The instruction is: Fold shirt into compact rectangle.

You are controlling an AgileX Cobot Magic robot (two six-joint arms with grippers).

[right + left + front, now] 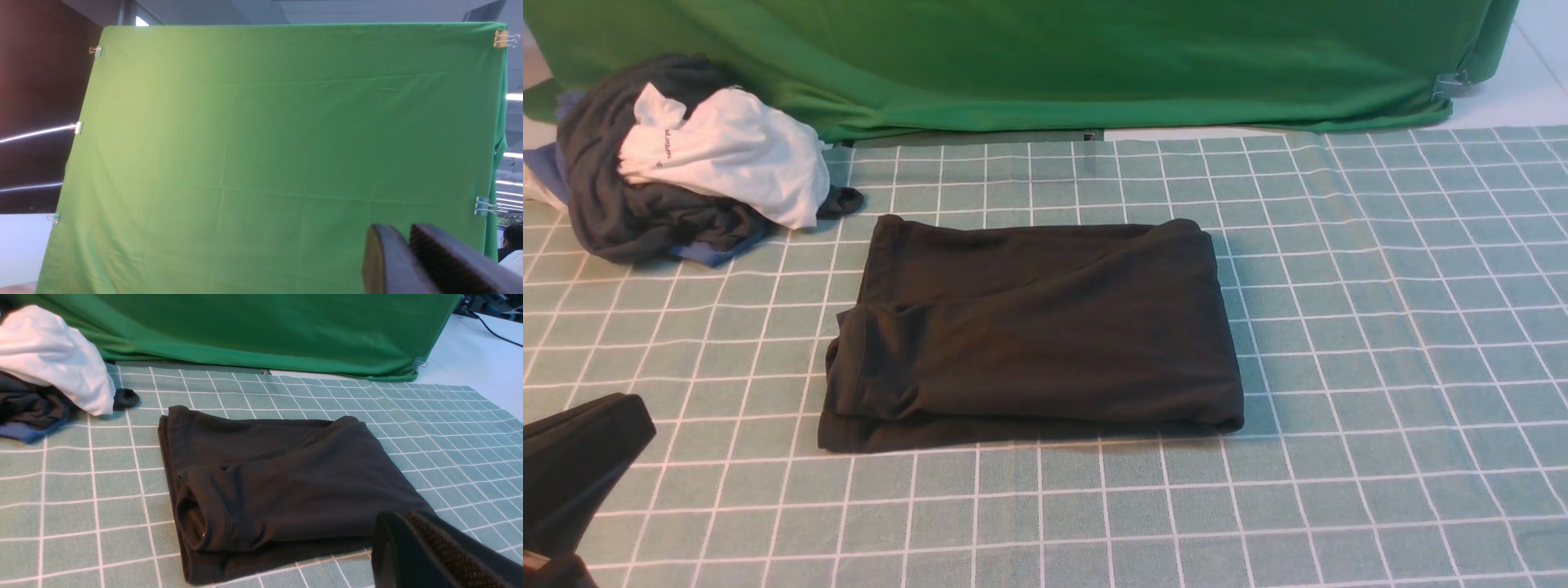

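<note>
The shirt (1033, 331) is lying folded into a rough rectangle in the middle of the checked cloth (1380, 327) covering the surface, with nothing touching it. Its right and far edges are running fairly straight; its left edge is stepping in two layers, and the near edge is showing a lower layer peeking out. Open cloth is lying on every side, widest to the right and toward the near edge. The heap (678, 159) of dark, white and blue garments is sitting at the far left, near the shirt's far-left corner but apart from it. The green cloth (1029, 57) is hanging along the far edge.

The left gripper (572, 482) is showing at the near-left corner, off the shirt, its jaws pressed together and holding nothing. The left wrist view is showing what the front view is hiding: the collar (204, 514) folded in at the shirt's left end.

The right gripper (408, 261) is appearing only in its own wrist view, facing the green cloth and holding nothing; its jaws are standing almost together, and whether they are fully closed I cannot tell.
</note>
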